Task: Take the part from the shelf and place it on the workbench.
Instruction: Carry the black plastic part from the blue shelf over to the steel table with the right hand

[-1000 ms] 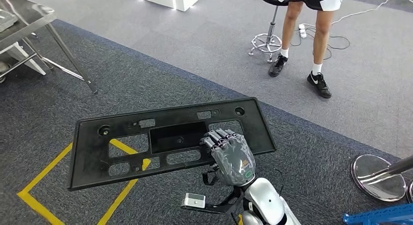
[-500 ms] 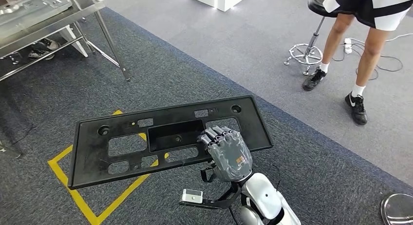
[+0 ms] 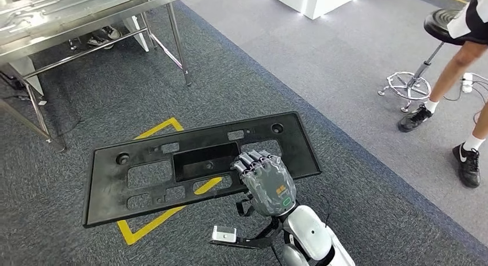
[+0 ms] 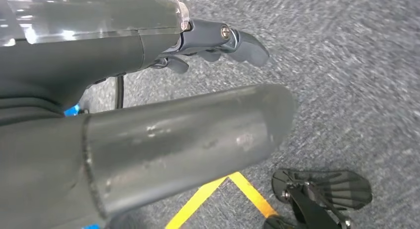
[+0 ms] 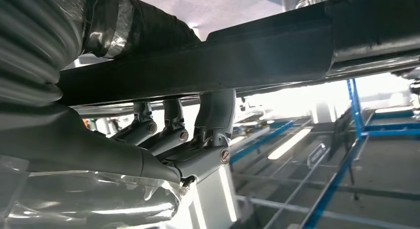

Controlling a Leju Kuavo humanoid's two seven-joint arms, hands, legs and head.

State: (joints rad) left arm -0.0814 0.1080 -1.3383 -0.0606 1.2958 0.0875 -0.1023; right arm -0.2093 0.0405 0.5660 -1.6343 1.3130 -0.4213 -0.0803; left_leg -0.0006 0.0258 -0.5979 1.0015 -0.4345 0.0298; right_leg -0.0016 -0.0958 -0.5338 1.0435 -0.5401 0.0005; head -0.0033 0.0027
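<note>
The part (image 3: pixel 198 165) — a long flat black panel with cut-outs — is held off the floor by the right hand (image 3: pixel 267 182), gripped at its near long edge toward one end, so most of its length is cantilevered out past the hand. In the right wrist view the fingers (image 5: pixel 215 115) are seen curled up under the panel edge (image 5: pixel 247 55); a firm clamp is judged necessary to stop it drooping. The left hand (image 4: pixel 213 43) is seen hanging over carpet, nothing held, fingers open and nearly straight.

The workbench (image 3: pixel 86 12) — a steel table — is placed well beyond the part's far edge. Its legs and crossbars are likely the obstruction. Yellow floor tape (image 3: pixel 155 130) is seen under the part. A stool (image 3: pixel 426 53) and a person's legs (image 3: pixel 460 76) are well apart from the part, off to its hand-held end.
</note>
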